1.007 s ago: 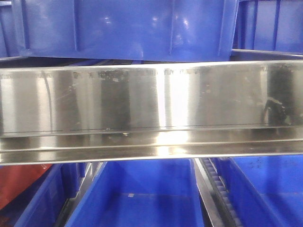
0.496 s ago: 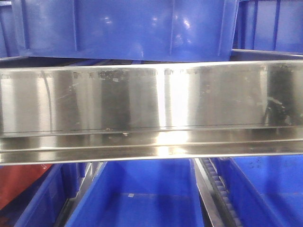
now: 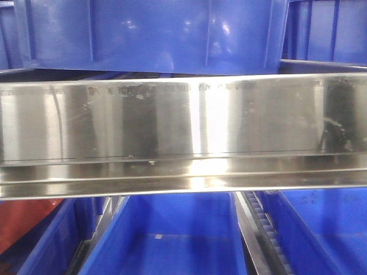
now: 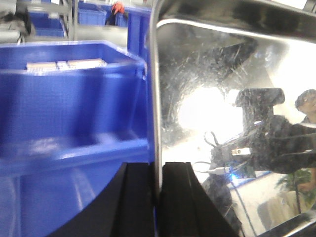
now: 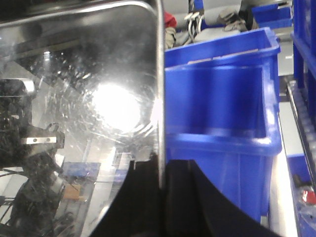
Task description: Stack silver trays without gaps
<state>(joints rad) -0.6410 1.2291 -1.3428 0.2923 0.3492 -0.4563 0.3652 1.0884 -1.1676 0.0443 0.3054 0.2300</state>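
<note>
shelf rail (image 3: 183, 123): brushed steel, spans view | blue bins (image 3: 155, 34): above and below | light: bright glare

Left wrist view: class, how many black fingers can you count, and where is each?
2. One finger lies left of the silver tray's thin rim, the other right of it, clamping it between them. None seem hidden.

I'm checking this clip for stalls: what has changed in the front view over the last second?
Nothing visibly moved. The long brushed-steel shelf rail and the blue plastic bins above and below it sit as before; only a dark reflection at the rail's right end shifts slightly.
</note>
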